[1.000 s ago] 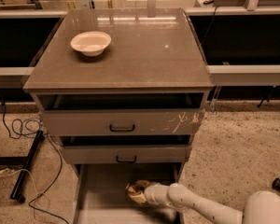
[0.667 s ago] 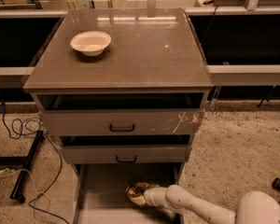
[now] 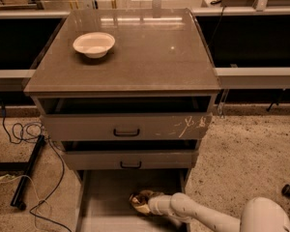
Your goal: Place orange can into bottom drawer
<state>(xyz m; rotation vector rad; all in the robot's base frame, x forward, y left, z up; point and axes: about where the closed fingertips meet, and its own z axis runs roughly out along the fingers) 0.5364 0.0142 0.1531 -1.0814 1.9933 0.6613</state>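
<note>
The orange can (image 3: 139, 200), small, dented and golden-brown, is low inside the bottom drawer (image 3: 104, 202), just over its pale-grey floor. The gripper (image 3: 144, 203) at the end of my white arm (image 3: 203, 215) reaches in from the lower right and is at the can. The can hides most of the gripper's tip. The bottom drawer is pulled out furthest under the two upper drawers (image 3: 125, 127).
A white bowl (image 3: 94, 44) sits on the cabinet top (image 3: 150, 52) at the back left. Both upper drawers with black handles stand partly open. Black cables (image 3: 24, 134) and a dark bar (image 3: 26, 173) lie on the floor to the left.
The arm with the can has shifted slightly left and lower inside the bottom drawer. Nothing else has moved.
</note>
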